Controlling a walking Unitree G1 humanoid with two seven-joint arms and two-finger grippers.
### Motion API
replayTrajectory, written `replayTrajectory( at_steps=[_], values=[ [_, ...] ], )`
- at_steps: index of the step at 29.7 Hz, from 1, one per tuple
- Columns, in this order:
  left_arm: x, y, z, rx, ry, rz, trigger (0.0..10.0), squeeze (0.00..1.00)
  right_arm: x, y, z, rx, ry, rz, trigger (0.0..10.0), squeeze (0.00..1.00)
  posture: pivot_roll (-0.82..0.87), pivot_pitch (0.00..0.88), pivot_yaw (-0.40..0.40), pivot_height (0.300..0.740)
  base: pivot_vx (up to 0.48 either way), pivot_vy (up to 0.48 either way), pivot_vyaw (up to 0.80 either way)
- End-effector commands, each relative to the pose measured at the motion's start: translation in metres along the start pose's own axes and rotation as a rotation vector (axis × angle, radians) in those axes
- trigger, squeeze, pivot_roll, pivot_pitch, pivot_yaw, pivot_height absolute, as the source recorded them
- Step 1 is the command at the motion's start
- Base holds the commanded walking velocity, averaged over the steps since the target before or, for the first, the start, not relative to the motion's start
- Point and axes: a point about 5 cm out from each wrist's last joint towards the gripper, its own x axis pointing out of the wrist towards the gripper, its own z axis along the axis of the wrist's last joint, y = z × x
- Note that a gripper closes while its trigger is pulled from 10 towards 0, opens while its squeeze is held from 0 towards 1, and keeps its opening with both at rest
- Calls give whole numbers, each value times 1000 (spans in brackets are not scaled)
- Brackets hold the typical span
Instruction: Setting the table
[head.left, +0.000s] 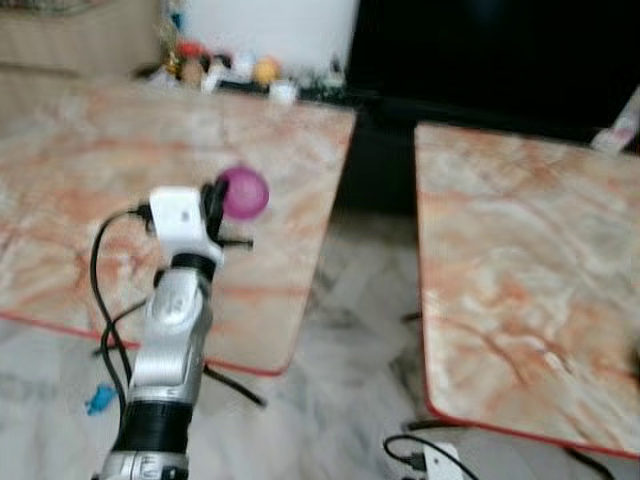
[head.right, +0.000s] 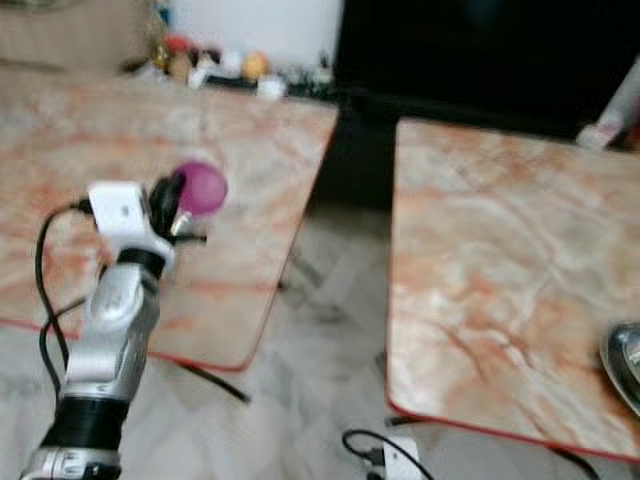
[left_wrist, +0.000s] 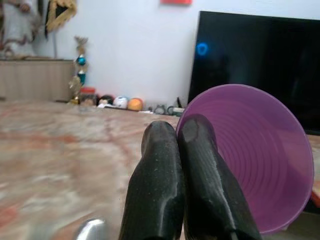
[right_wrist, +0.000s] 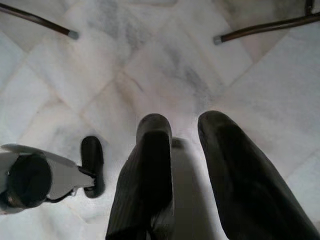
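A purple plastic bowl (head.left: 245, 192) hangs in the air over the left marble table (head.left: 80, 170), held by its rim. My left gripper (head.left: 222, 207) is raised in front of me and shut on that rim. In the left wrist view the two black fingers (left_wrist: 200, 150) press together on the bowl's (left_wrist: 255, 165) edge, and the bowl's ribbed inside faces the camera. My right gripper (right_wrist: 185, 125) hangs low over the white marble floor, its fingers apart with nothing between them.
A second marble table (head.left: 530, 270) stands to the right, with a floor gap between the two. A metal dish (head.right: 625, 365) sits at its right edge. Small ornaments (head.left: 225, 70) line the left table's far edge. A cable and the white camera housing of my right gripper show above the floor.
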Motion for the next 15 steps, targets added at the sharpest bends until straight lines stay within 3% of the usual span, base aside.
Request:
replayTrajectory(
  at_steps=[1,13,15],
  values=[
    [1,-5,3,1,-19,-12,10000,0,-1,-11,0,2,-4,-27,10000,0,123,0,-51,740,0,-472,0],
    [3,-4,4,4,-22,-7,10000,0,-3,-17,-5,9,8,-33,10000,0,121,9,-53,740,0,-480,0],
    [3,-3,5,5,-24,-6,10000,0,-3,-14,-4,26,8,-32,10000,0,121,12,-53,740,0,-472,-700]
  ],
)
